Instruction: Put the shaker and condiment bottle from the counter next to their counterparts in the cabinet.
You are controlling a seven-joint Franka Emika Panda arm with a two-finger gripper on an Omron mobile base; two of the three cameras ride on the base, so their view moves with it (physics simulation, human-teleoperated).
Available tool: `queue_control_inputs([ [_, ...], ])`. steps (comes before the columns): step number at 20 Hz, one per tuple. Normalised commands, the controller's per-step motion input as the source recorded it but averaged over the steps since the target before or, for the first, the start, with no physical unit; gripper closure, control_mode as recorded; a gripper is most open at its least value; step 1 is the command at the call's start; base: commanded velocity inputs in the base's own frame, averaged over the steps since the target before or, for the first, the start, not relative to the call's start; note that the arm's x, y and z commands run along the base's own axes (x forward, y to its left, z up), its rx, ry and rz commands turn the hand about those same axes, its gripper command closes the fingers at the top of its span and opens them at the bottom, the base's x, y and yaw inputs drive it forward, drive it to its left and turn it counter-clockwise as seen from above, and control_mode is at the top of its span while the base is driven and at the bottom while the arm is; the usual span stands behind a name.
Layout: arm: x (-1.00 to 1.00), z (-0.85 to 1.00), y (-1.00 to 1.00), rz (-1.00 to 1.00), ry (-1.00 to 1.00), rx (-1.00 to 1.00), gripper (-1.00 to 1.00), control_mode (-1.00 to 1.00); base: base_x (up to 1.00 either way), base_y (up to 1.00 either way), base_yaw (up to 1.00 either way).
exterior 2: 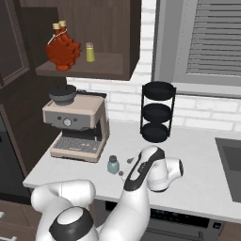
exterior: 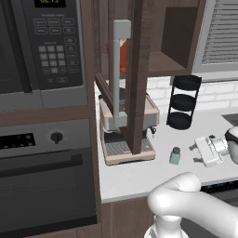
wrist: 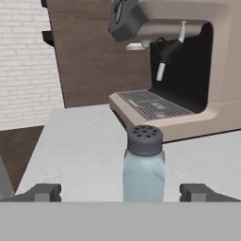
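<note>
Now the small pale blue-green shaker with its dark grey cap point(wrist: 143, 169) stands upright on the white countertop point(wrist: 80, 141), just before the beige espresso machine point(wrist: 188, 56). Just short of that shaker, the two-finger gripper point(wrist: 120, 193) sits spread wide, touching nothing.

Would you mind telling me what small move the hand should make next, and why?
Probably ease forward and close on the shaker: it stands upright on the counter, centred ahead of the open hand's fingertips, not yet gripped.

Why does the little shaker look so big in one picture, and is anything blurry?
In the hand view the camera sits close, so the shaker looms large and sharp; in the left base view it looks tiny; no glare, only the gripper's grey fingertips beside it in the right base view.
</note>
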Motion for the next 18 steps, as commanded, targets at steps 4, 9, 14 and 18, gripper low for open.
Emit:
queue_control_inputs([
  [4,0.07,0.0,0.0,0.0,0.0,0.0,-1.0,-1.0,0.0,0.0,0.0],
  [9,0.0,-0.01,0.0,0.0,0.0,0.0,-1.0,-1.0,0.0,0.0,0.0],
  [14,0.11,-0.18,0.05,0.0,0.0,0.0,-1.0,-1.0,0.0,0.0,0.0],
  [18,0.17,-0.29,0.11,0.0,0.0,0.0,-1.0,-1.0,0.0,0.0,0.0],
])
